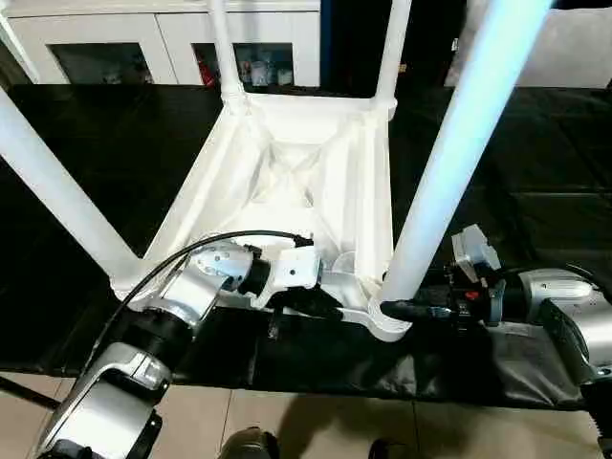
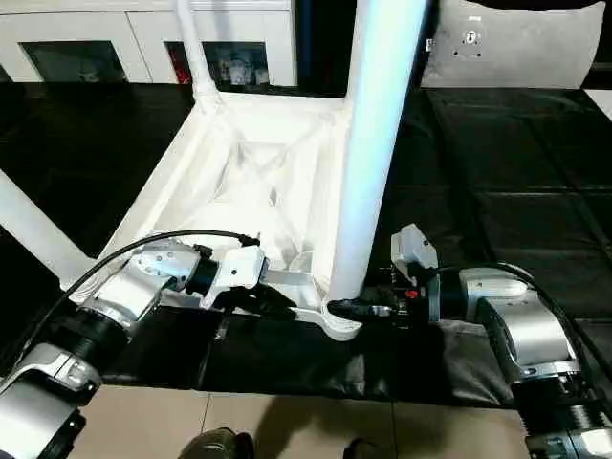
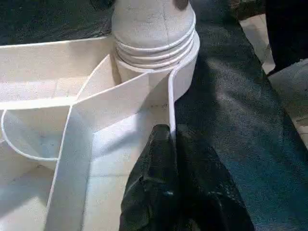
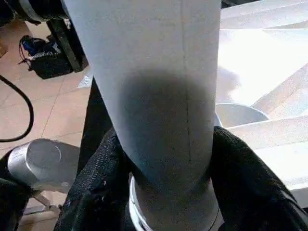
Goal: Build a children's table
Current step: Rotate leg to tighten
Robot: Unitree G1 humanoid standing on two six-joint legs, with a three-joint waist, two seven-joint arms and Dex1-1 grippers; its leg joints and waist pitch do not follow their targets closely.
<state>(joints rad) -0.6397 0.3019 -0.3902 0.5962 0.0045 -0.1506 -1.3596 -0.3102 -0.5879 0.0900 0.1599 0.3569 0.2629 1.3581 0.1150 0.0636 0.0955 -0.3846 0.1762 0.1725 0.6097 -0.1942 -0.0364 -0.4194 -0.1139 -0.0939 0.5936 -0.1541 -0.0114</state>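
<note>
Writing: none readable on the children's table (image 1: pixel 316 182).
Left gripper (image 3: pixel 171 159): pinched onto the table's thin rim.
Right gripper (image 4: pixel 163 192): fingers either side of near leg (image 1: pixel 449 163), touching it.

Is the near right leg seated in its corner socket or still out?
In: the leg stands upright with its base inside the corner socket.

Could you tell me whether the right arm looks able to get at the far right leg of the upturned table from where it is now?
Probably not directly: the right gripper is around the base of the near right leg, and that leg stands between it and the far right leg.
</note>
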